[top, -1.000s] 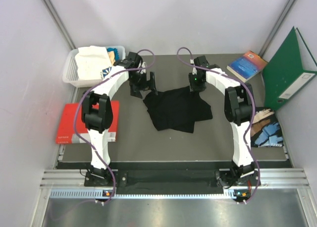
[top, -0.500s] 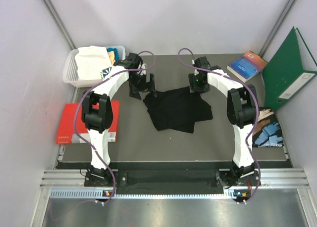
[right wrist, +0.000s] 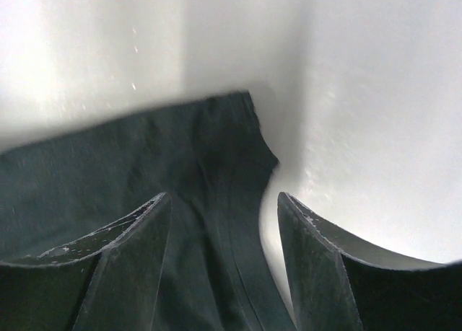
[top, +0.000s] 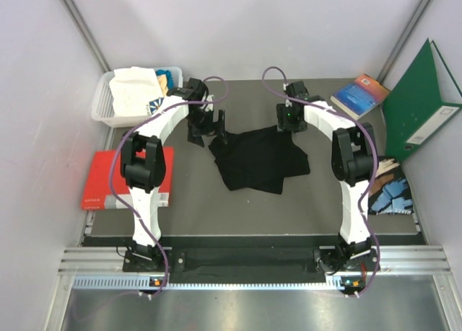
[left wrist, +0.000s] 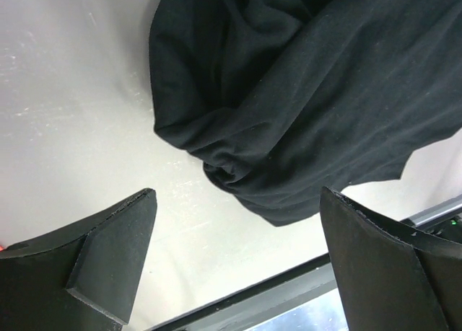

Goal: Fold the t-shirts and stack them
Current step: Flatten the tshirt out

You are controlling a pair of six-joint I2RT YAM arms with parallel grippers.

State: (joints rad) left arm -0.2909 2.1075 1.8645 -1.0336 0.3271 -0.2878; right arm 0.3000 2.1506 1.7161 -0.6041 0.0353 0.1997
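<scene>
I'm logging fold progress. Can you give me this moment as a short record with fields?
Black shirt: rumpled on table, not folded
Left gripper: open, empty, by shirt's far left corner
Right gripper: closing, over shirt's far right edge
Bin: white shirt and teal shirt inside
Stack: not started

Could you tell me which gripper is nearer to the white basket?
Left. The left gripper hangs just right of the basket; the right gripper is farther right, at the black t-shirt's far edge.
</scene>
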